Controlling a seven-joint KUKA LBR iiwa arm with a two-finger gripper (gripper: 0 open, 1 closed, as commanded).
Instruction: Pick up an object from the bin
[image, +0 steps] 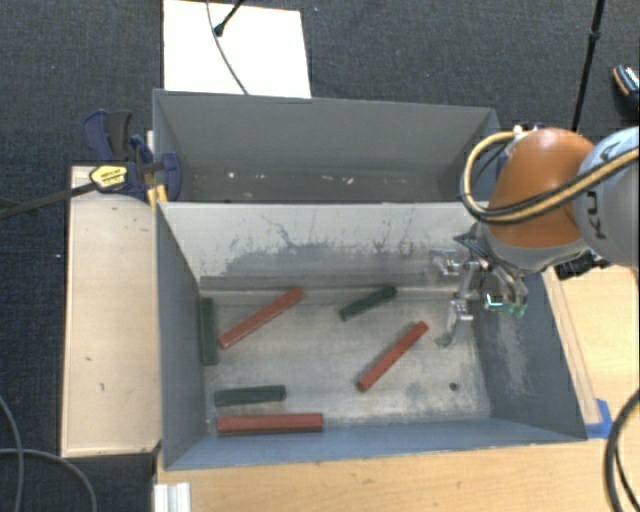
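Plainly nothing has been lifted yet: the gripper (455, 325) hangs low by the right-hand wall of the grey metal bin (330, 140), and I cannot tell from this angle whether it is spread or closed. Nothing shows in its grasp.

Nearest to it is a reddish-brown rectangular bar (393, 356), lying slantwise on the floor. The bar's upper end is just beside the gripper, on the side away from the arm. A dark green short bar (367, 302) lies a little further off toward the back wall. Four more bars, red and green, lie in two close pairs on the far side of the floor.

To do this step well, I would take the reddish bar. Shift away from the wall until the gripper is over the bar's middle, turn the wrist so the jaws close across its narrow width, then descend straight. Gripped near the end, the bar would probably swing or slip.
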